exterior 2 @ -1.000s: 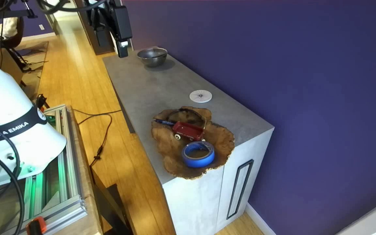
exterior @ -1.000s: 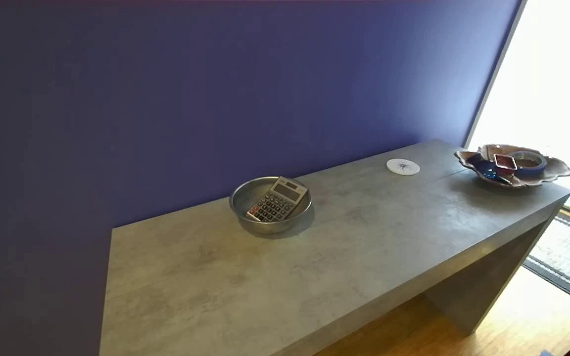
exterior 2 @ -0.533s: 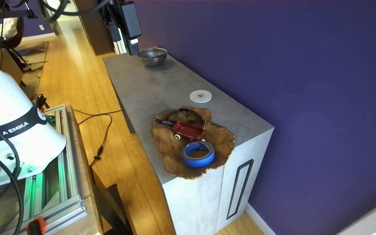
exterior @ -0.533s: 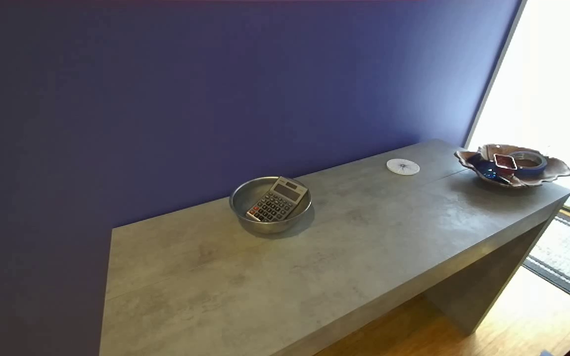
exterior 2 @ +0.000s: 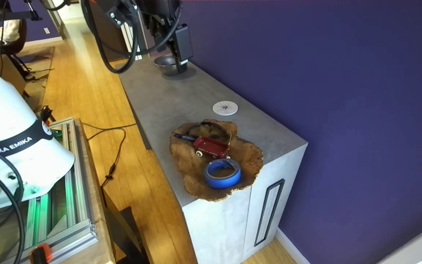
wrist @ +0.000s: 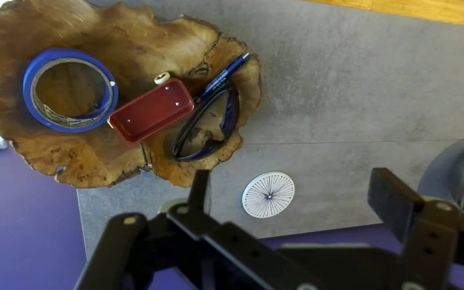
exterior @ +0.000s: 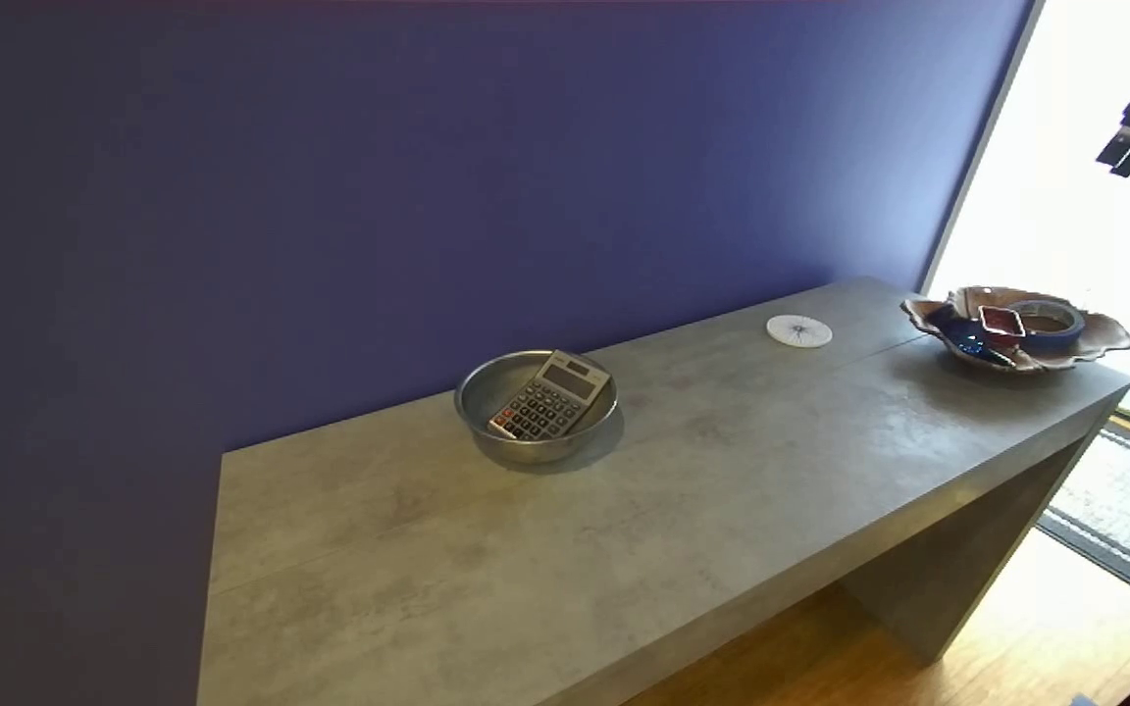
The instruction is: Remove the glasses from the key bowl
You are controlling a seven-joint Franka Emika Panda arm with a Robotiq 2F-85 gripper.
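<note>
The key bowl is a wide brown wooden dish with a wavy rim in the wrist view [wrist: 135,44] and in both exterior views [exterior: 1109,333] [exterior 2: 196,187]. The dark, bluish-tinted glasses [wrist: 230,114] lie in the bowl at its edge nearer the white disc, also in both exterior views [exterior: 962,335] [exterior 2: 216,126]. A blue pen and a red toy wagon lie against them. My gripper [wrist: 290,179] is open and empty, well above the table, in both exterior views [exterior: 1124,152] [exterior 2: 176,60]. In the wrist view the glasses are up and left of the jaws.
The red wagon [wrist: 151,110], blue pen [wrist: 224,76] and blue tape roll [wrist: 30,86] share the bowl. A white disc [wrist: 268,194] lies on the grey table. A metal bowl [exterior: 496,446] holds a calculator [exterior: 550,397]. A purple wall [exterior: 526,176] runs along the back edge.
The arm and gripper have moved right in an exterior view, toward the wall, and have entered at the upper right of an exterior view. The bowl and its contents have not moved.
</note>
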